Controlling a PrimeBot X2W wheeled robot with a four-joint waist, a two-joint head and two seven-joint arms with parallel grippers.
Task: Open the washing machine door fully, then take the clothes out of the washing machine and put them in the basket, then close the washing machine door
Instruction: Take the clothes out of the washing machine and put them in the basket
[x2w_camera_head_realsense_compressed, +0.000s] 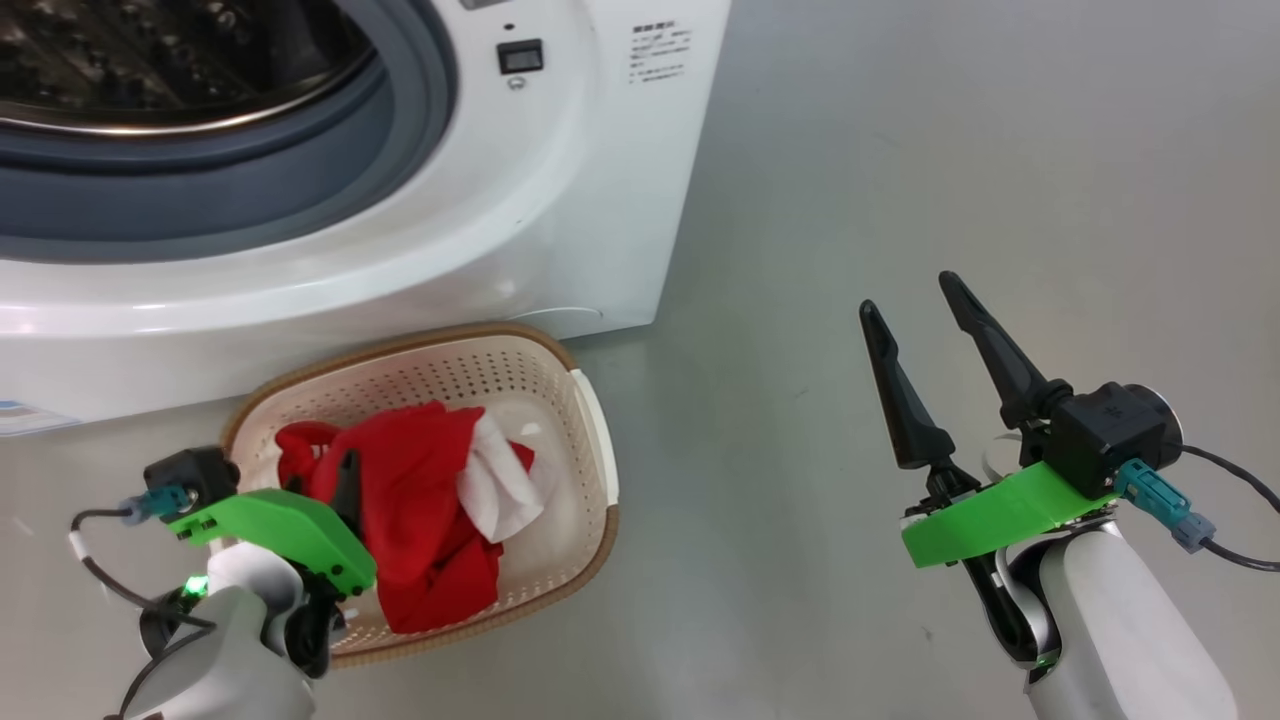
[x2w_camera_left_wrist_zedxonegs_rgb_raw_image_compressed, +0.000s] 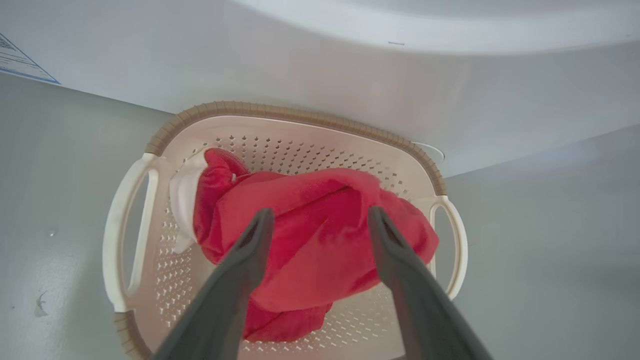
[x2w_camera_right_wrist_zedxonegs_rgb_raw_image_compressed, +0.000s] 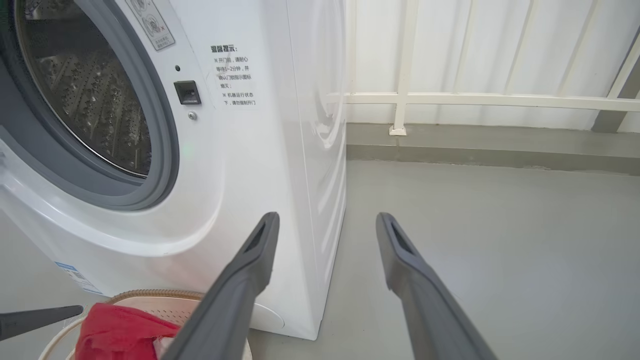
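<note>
Big white front-loading washing machine (x2w_camera_right_wrist_zedxonegs_rgb_raw_image_compressed: 300, 150), front panel: black Chinese notice (x2w_camera_right_wrist_zedxonegs_rgb_raw_image_compressed: 235, 75) at 11 o'clock in my right wrist view, headed 温馨提示. Blue-edged label (x2w_camera_right_wrist_zedxonegs_rgb_raw_image_compressed: 75, 277) at 8 o'clock, unreadable.

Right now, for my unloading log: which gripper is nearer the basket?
Left. The left gripper hangs open just above the basket and the clothes in it; the right gripper is off to its right, above the floor.

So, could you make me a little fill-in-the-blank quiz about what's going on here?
1. The clothes lying in the basket are mostly ____ with some white.
2. The left gripper hangs over the clothes with its jaws ____.
3. The right gripper is open and holds ____.
4. The basket stands in front of the washing machine, whose body is coloured ____.

Missing words: red; open; nothing; white.
</note>
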